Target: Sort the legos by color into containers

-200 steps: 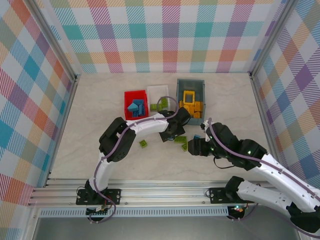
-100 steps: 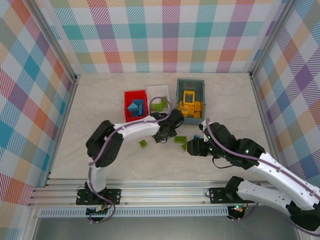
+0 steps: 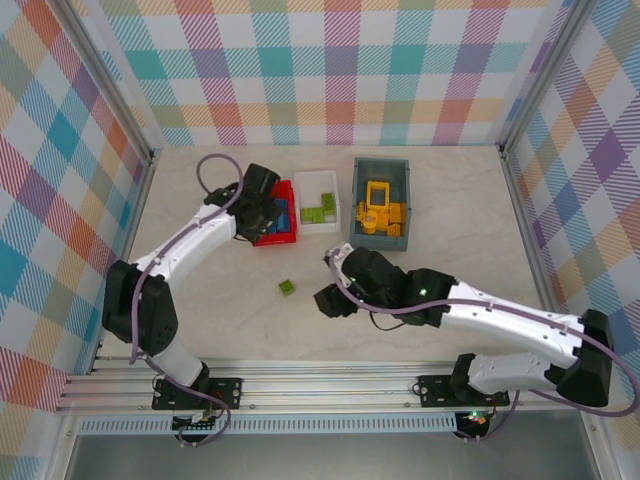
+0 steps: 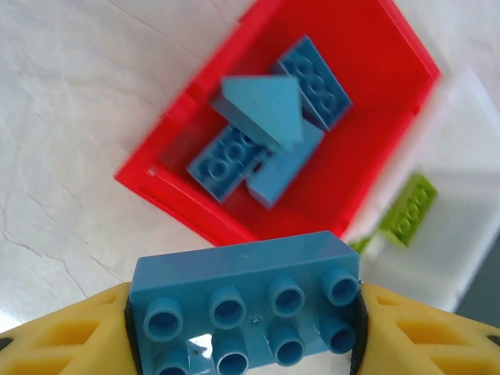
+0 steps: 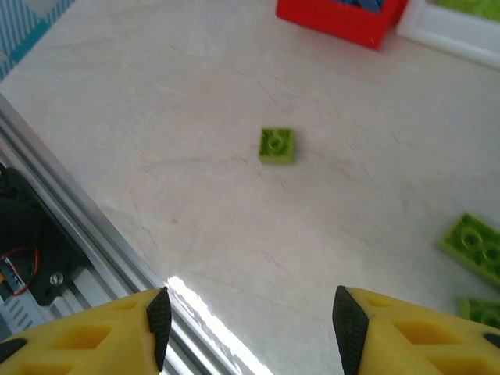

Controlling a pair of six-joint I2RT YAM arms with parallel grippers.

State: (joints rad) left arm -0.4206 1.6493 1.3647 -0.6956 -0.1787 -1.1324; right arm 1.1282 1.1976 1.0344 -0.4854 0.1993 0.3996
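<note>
Three bins stand in a row at the far side of the table: a red bin on the left, a white bin in the middle and a grey bin on the right, the red and white ones touching. The left claw is clamped on one blue brick with eight studs, held between its two yellow fingers close to the red bin, at that bin's left edge in the overhead view. Four blue pieces lie inside the red bin, one of them a smooth wedge on top of the others. The white bin holds about three green bricks. The grey bin holds one yellow square frame and some yellow bricks beside it, too small to count. The right claw hangs above the table with its fingers apart and nothing between them. Three green bricks lie loose on the table: one small square brick alone, well apart from the bins, and two longer bricks at the right edge of the right wrist view, partly cut off
</note>
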